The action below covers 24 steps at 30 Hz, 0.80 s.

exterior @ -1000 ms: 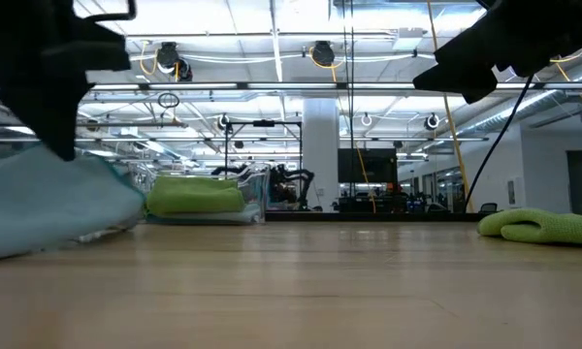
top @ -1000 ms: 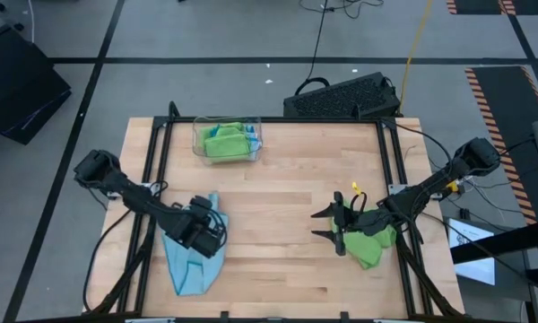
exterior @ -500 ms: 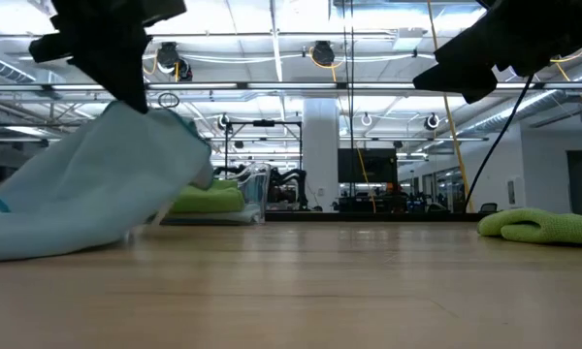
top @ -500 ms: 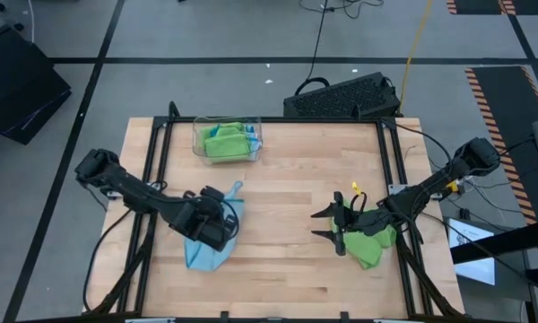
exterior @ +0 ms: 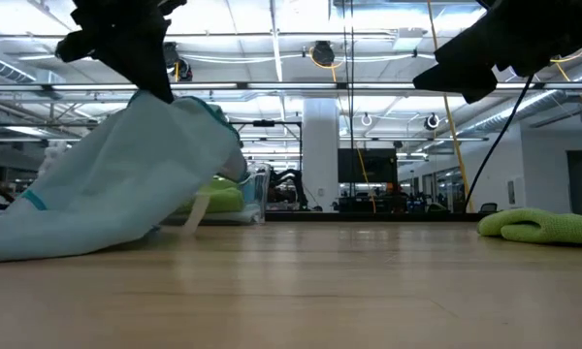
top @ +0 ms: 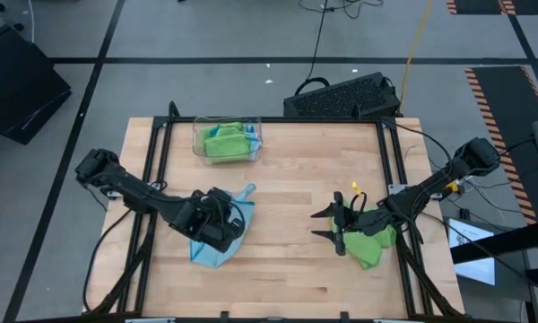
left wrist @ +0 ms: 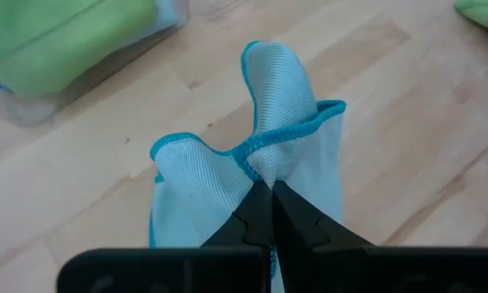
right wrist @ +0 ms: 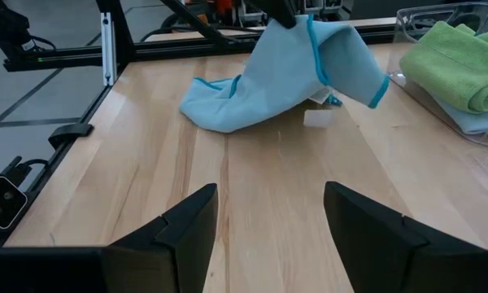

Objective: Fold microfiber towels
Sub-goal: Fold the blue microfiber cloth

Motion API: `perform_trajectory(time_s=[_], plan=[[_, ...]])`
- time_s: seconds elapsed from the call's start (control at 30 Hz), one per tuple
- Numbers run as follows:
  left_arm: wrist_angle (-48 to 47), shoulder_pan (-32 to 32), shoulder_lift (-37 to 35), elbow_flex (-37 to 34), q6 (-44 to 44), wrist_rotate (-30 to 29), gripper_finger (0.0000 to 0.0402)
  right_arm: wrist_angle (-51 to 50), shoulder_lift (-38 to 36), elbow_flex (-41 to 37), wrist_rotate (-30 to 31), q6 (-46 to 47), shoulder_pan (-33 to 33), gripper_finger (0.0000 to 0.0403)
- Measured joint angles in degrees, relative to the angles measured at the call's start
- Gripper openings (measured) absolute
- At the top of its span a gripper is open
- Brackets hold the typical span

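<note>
My left gripper (left wrist: pixel 263 185) is shut on a light blue microfiber towel (top: pixel 217 244) with a teal hem, left of the table's middle. The towel's held end is raised (exterior: pixel 160 145). Its other end lies on the wood (exterior: pixel 39 228), and a small white tag (exterior: pixel 196 215) hangs from it. At the table's right, my right gripper (top: pixel 321 225) stands open in the air, its fingers pointing toward the blue towel (right wrist: pixel 281 77). A crumpled lime green towel (top: pixel 369 244) lies on the table under the right arm, behind the right gripper's fingers. My left gripper pinches the towel's bunched teal-hemmed edge (left wrist: pixel 264 156) between its two fingertips. The fingers slant down from the table's left. The cloth gathers into two lobes beside the pinch. From there the towel hangs in a slack slope, with its low end (exterior: pixel 19 237) on the table.
A clear plastic tray (top: pixel 200 135) stands at the far left of the table and holds folded green towels (top: pixel 226 142). A dark case with a handle lies beyond the far edge. Bare wood (top: pixel 287 193) lies between the two grippers.
My left gripper has risen and gone toward the table's right edge, tipping less steeply down, still shut on the blue towel. The towel's held end has come up off the table. Its near end has been dragged along the wood toward the far right, so the towel covers less of the table.
</note>
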Motion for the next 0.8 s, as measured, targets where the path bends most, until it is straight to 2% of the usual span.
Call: perform_trajectory(time_s=[0.27,0.47,0.8], plan=[[-6.46,0.0,0.0,7.6,13.74,-0.55,0.0005,0.0,0.0,0.0,0.0,0.0,0.0,0.0217],[-10.0,-0.15,0.0,13.36,20.16,-6.56,0.0005,0.06,0.0,0.0,0.0,0.02,0.0,0.0217],[-10.41,0.57,0.0,15.78,29.76,-7.48,0.0005,4.84,-0.04,0.0,0.0,0.4,-0.02,0.0217]])
